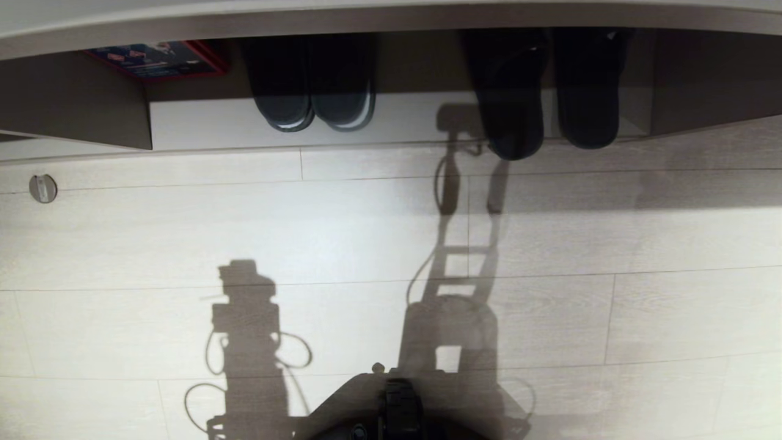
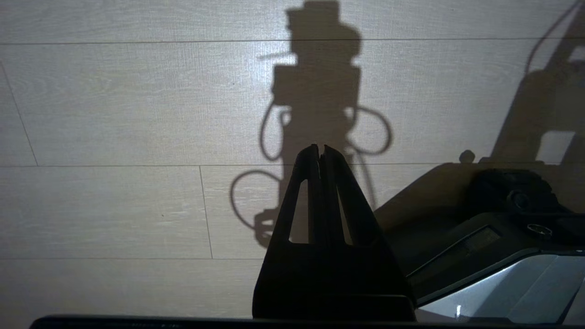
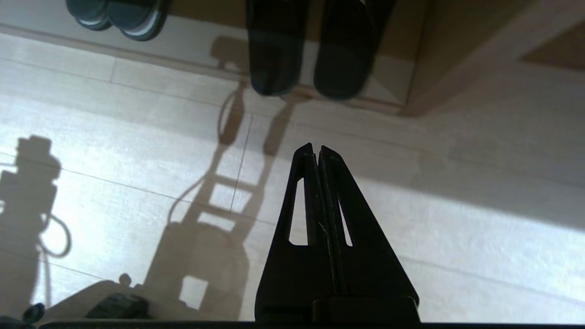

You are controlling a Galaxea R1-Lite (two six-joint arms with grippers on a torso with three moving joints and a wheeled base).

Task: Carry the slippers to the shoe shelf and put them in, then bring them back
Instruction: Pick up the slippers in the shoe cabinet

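The right claw [image 3: 318, 153] has its fingers pressed together on nothing, hanging over bare floor [image 3: 457, 237]. The left claw [image 2: 320, 153] is likewise together and empty, over the floor beside the robot's base [image 2: 493, 256]. In the head view, pale wood-look planks [image 1: 342, 244] fill most of the frame, crossed by hard shadows of the arms. At 1 o'clock the slippers [image 1: 544, 91] lie side by side in the shelf [image 1: 672, 104], heels poking past its front edge. At 11 o'clock sits another dark pair [image 1: 314, 85] with pale sole rims, and further left a red-edged box [image 1: 159, 60]. A round metal disc [image 1: 43, 188] sits in the floor at 10 o'clock.
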